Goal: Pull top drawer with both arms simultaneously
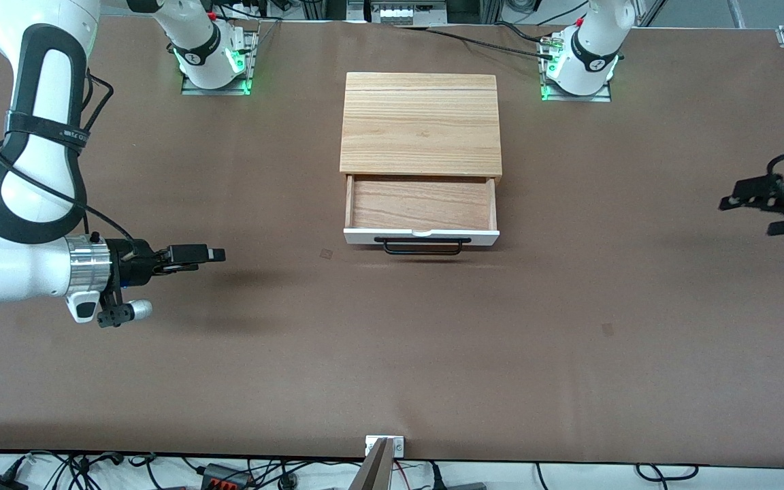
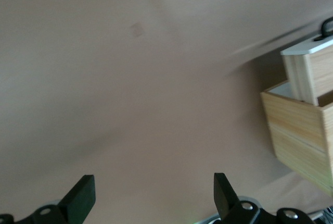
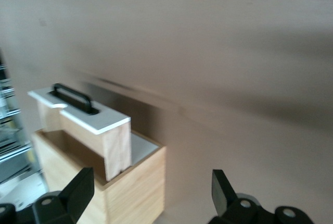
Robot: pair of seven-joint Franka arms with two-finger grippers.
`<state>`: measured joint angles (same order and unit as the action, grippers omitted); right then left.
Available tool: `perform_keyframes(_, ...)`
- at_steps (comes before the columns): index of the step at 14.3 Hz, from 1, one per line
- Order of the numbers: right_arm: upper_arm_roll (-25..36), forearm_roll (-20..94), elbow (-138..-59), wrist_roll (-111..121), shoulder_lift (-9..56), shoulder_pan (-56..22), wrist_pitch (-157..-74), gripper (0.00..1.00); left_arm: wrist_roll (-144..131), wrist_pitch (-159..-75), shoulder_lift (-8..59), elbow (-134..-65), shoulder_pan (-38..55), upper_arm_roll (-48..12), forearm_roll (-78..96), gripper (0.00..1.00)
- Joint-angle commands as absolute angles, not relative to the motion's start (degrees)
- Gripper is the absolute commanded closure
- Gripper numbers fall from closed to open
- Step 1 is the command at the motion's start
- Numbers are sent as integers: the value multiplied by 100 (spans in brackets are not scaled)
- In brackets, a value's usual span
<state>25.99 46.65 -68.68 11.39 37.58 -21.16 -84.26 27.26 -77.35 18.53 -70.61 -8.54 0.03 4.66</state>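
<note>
The top drawer [image 1: 421, 236] stands pulled out of the wood-grain cabinet [image 1: 421, 122], its light wood inside showing and its white front with the black bar handle [image 1: 422, 245] toward the front camera. My right gripper [image 1: 215, 254] is open and empty over the table toward the right arm's end, apart from the drawer. My left gripper [image 1: 725, 202] is open and empty over the table toward the left arm's end. The drawer also shows in the left wrist view [image 2: 311, 73] and the right wrist view [image 3: 86, 114].
The brown table [image 1: 392, 354] spreads wide around the cabinet. The arm bases [image 1: 215, 61] stand along the table's edge farthest from the front camera. A small metal bracket [image 1: 384, 446] sits at the edge nearest the front camera.
</note>
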Motion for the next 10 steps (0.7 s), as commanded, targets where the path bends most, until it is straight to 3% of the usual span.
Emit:
perform_keyframes(1,876,2715,-6899,118,3087,-1321,-8797,0,1090,-7770,1250,-7611,-510,97,1,0)
perform_keyframes(2,244,1898,-6934,-312,2876,-996,-8780,0,107,-7778,1126,-7777,-501,97,-78,0)
perform_keyframes(4,-236,857,-7057,-519,2542,-661,-8719,0,-369,-7778,749,-8058,-492,88,-105,0)
perform_keyframes(7,-211,484,-7189,-492,2154,-449,-8727,0,-369,-7813,405,-8243,-492,18,122,0)
perform_keyframes(10,-211,-7,-7285,-501,1864,-72,-8771,0,-378,-8672,-454,-9523,-527,9,141,0)
